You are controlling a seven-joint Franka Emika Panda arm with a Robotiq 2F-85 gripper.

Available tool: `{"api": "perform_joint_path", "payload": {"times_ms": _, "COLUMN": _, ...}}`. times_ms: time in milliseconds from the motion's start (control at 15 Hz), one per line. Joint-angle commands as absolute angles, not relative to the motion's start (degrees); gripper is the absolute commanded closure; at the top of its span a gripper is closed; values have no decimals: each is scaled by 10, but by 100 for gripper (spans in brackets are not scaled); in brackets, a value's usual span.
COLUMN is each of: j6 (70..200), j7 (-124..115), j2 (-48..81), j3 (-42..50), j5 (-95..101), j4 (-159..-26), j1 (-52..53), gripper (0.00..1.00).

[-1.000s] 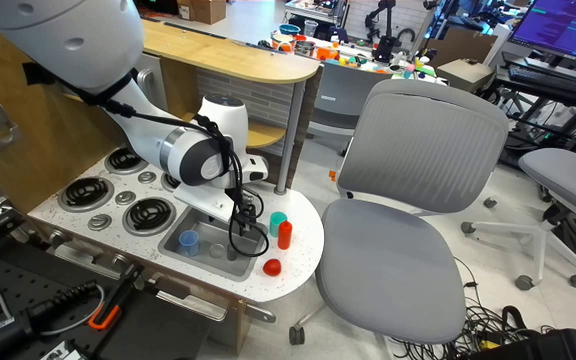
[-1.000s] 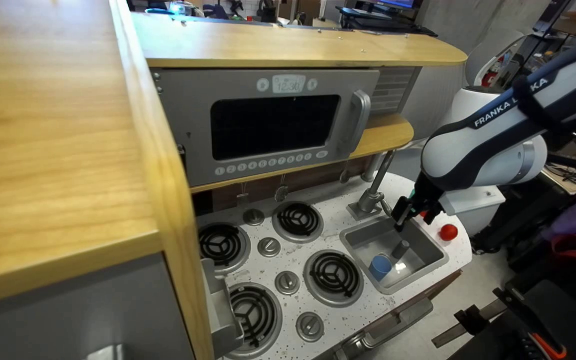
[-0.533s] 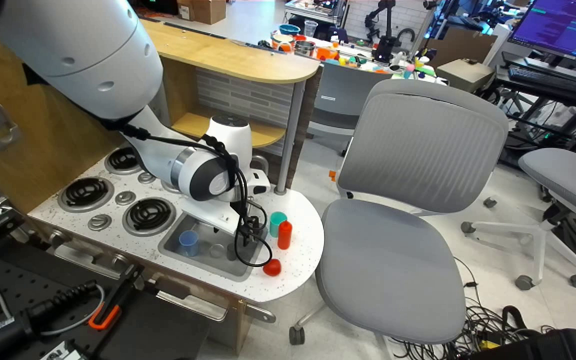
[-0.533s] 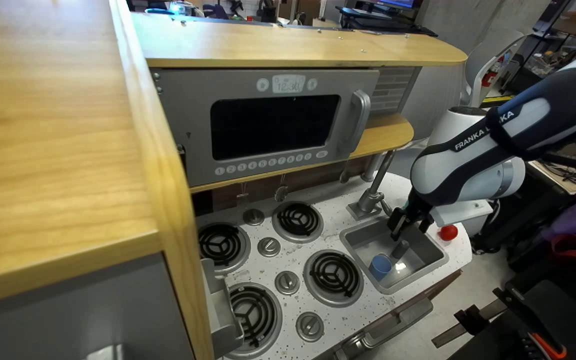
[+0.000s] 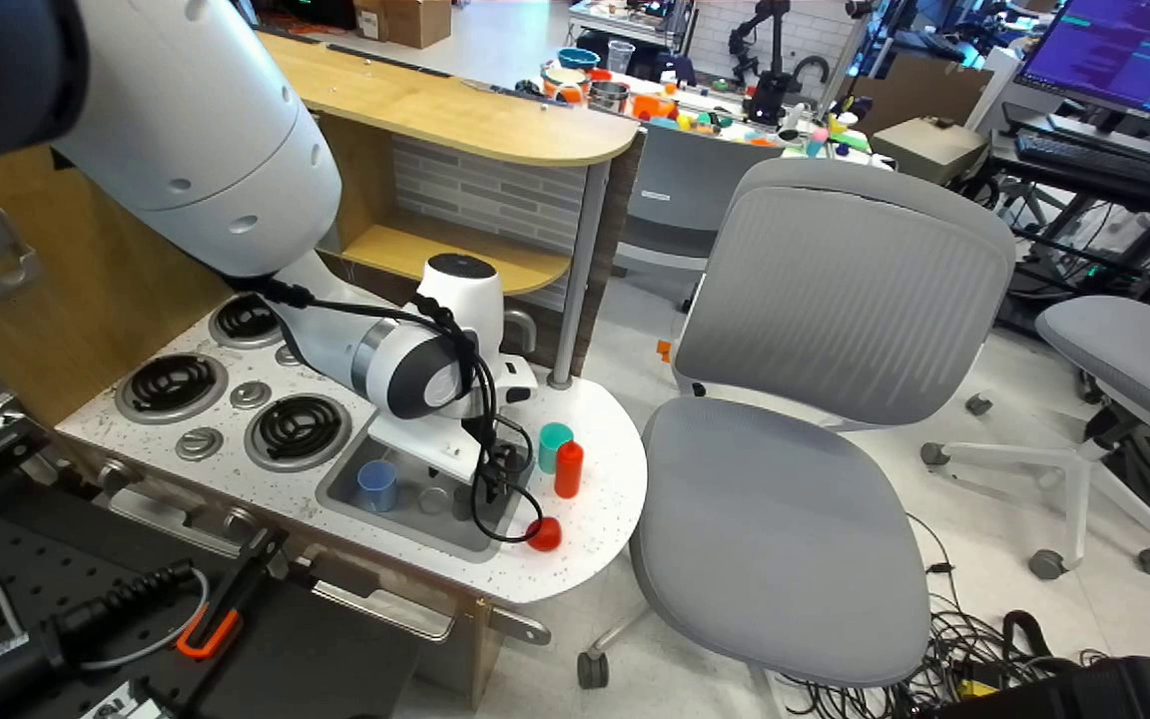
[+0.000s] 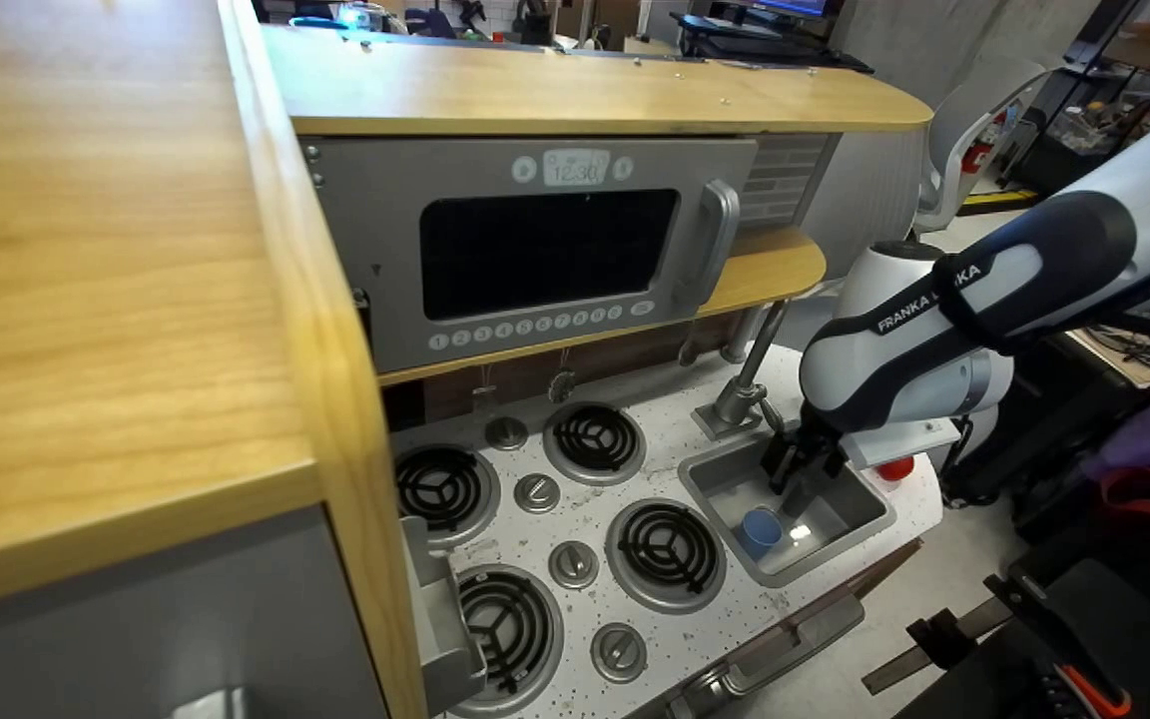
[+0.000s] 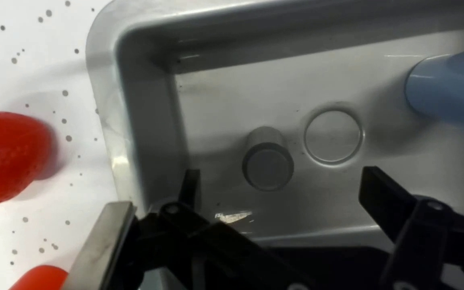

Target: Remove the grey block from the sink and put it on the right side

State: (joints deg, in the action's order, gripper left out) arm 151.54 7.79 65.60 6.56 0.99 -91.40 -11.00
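Our fingers (image 7: 386, 199) stand spread wide above the floor of the sink (image 7: 105, 100), with nothing between them. The grey cylinder (image 7: 267, 170) we must lift is inside that sink, beyond the fingertips in the wrist view and within the width of their gap, a little nearer the finger on the side of the red toy fruit (image 7: 10, 157). We take the cylinder to be upright, its long axis pointing toward us, so we should centre the gap over it, lower, then grip.
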Motion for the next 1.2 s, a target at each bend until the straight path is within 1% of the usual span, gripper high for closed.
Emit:
{"api": "perform_joint_path", "payload": {"times_ms": 0, "j6": 1491, "j7": 65, "j2": 685, "j3": 72, "j5": 23, "j4": -878, "j1": -100, "gripper": 0}}
{"api": "perform_joint_path", "payload": {"times_ms": 267, "j6": 1485, "j7": 63, "j2": 693, "j3": 72, "j5": 25, "j4": -870, "j1": -91, "gripper": 0}}
{"api": "perform_joint_path", "payload": {"times_ms": 333, "j6": 1484, "j7": 62, "j2": 694, "j3": 75, "j5": 27, "j4": -867, "j1": -88, "gripper": 8}}
{"api": "perform_joint_path", "payload": {"times_ms": 467, "j6": 1481, "j7": 60, "j2": 694, "j3": 79, "j5": 33, "j4": -862, "j1": -84, "gripper": 34}}
{"api": "perform_joint_path", "payload": {"times_ms": 600, "j6": 1476, "j7": 56, "j2": 693, "j3": 82, "j5": 36, "j4": -857, "j1": -84, "gripper": 51}}
{"api": "perform_joint_path", "payload": {"times_ms": 667, "j6": 1473, "j7": 54, "j2": 693, "j3": 83, "j5": 36, "j4": -855, "j1": -85, "gripper": 57}}
{"api": "perform_joint_path", "payload": {"times_ms": 733, "j6": 1472, "j7": 50, "j2": 692, "j3": 86, "j5": 37, "j4": -854, "j1": -85, "gripper": 66}}
{"api": "perform_joint_path", "payload": {"times_ms": 867, "j6": 1469, "j7": 38, "j2": 687, "j3": 90, "j5": 34, "j4": -855, "j1": -85, "gripper": 81}}
{"api": "perform_joint_path", "payload": {"times_ms": 1000, "j6": 1467, "j7": 33, "j2": 680, "j3": 91, "j5": 32, "j4": -861, "j1": -88, "gripper": 95}}
{"api": "perform_joint_path", "payload": {"times_ms": 1133, "j6": 1461, "j7": 26, "j2": 676, "j3": 90, "j5": 30, "j4": -863, "j1": -90, "gripper": 93}}
